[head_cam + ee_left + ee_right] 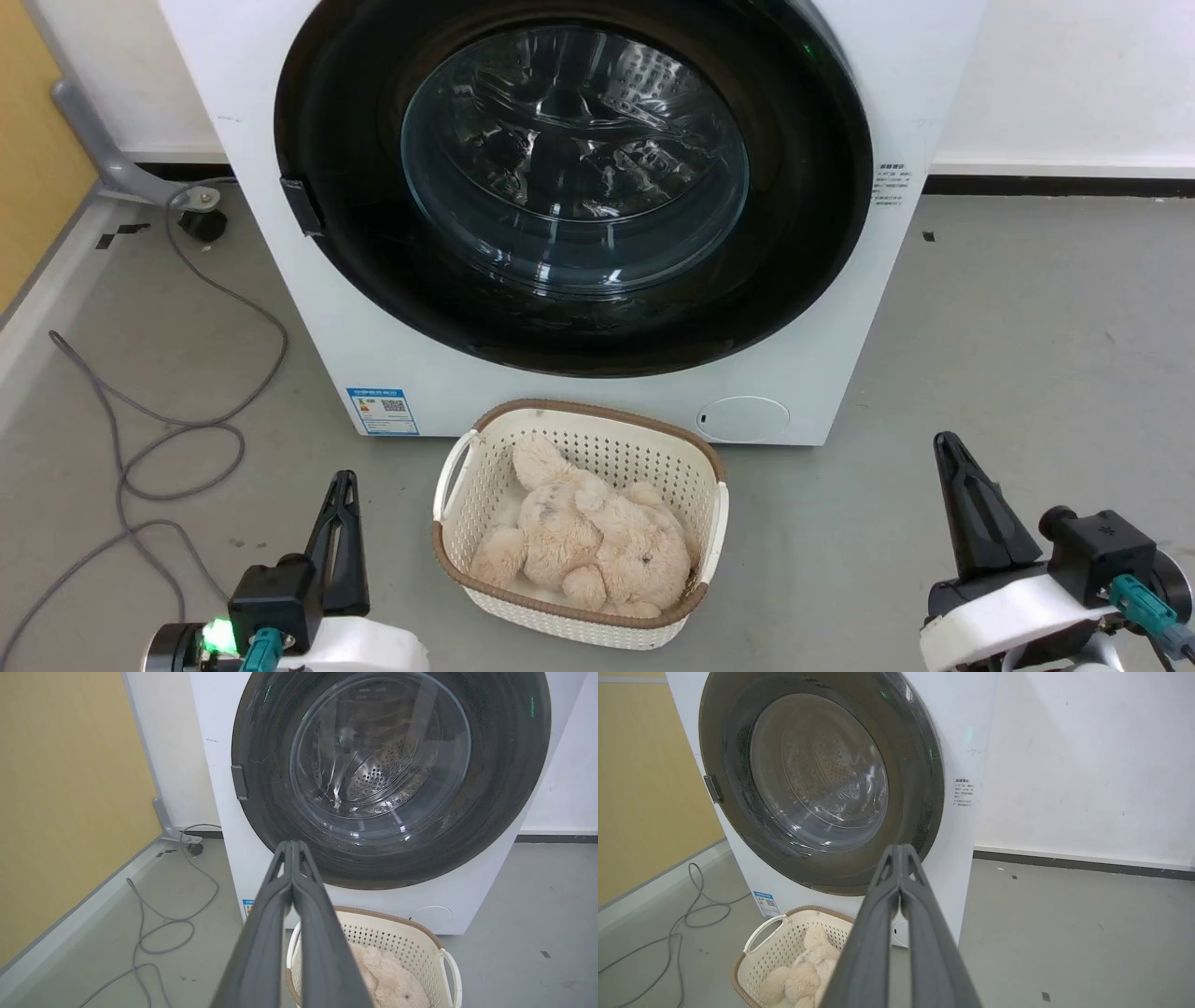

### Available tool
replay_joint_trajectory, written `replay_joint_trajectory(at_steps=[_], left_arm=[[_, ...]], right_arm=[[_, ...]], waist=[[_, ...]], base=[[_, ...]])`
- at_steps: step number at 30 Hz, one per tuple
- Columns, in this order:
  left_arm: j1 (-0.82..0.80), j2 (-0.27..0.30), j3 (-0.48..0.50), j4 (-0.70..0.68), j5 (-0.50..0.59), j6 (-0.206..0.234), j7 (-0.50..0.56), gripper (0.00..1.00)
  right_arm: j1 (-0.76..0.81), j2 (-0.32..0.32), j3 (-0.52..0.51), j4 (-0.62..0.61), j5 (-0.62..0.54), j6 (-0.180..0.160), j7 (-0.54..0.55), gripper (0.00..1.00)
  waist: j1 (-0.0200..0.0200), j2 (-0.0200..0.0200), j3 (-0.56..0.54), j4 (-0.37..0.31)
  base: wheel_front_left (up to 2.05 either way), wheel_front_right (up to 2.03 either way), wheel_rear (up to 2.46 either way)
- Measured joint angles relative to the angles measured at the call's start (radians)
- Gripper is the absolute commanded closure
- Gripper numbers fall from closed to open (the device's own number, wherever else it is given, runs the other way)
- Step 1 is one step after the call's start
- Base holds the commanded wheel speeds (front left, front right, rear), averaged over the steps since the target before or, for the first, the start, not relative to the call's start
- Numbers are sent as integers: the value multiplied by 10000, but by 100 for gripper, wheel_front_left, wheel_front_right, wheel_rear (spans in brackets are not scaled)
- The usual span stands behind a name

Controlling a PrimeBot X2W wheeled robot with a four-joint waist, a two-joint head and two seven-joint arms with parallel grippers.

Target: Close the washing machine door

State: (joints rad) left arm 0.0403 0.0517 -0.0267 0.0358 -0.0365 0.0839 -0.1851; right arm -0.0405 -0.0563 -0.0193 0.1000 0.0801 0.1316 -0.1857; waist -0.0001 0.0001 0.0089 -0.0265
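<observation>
The white washing machine [579, 411] stands straight ahead. Its round black door [355, 233] stands slightly ajar, the clear bowl window [574, 159] at its centre showing the steel drum behind. The door [504, 788] and window [380, 760] fill the left wrist view, and the door [920, 774] shows in the right wrist view too. My left gripper [344, 481] sits low at the left, fingers together, empty. My right gripper [945, 443] sits low at the right, also shut and empty. Both are well short of the machine [966, 732].
A cream basket [719, 523] with a plush toy [588, 546] stands on the grey floor just before the machine, between my grippers. A grey cable [177, 429] loops on the floor at the left by a yellow wall [60, 788]. Bare floor lies to the right.
</observation>
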Motion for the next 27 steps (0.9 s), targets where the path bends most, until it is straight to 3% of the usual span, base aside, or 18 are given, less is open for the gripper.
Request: replay_joint_trajectory(at_steps=[27], left_arm=[[-40,-4,73,-90,94,-257,545,100]], right_arm=[[23,2,58,-276,-194,0,533,100]], waist=[[1,0,-27,79]], base=[[0,0,0]])
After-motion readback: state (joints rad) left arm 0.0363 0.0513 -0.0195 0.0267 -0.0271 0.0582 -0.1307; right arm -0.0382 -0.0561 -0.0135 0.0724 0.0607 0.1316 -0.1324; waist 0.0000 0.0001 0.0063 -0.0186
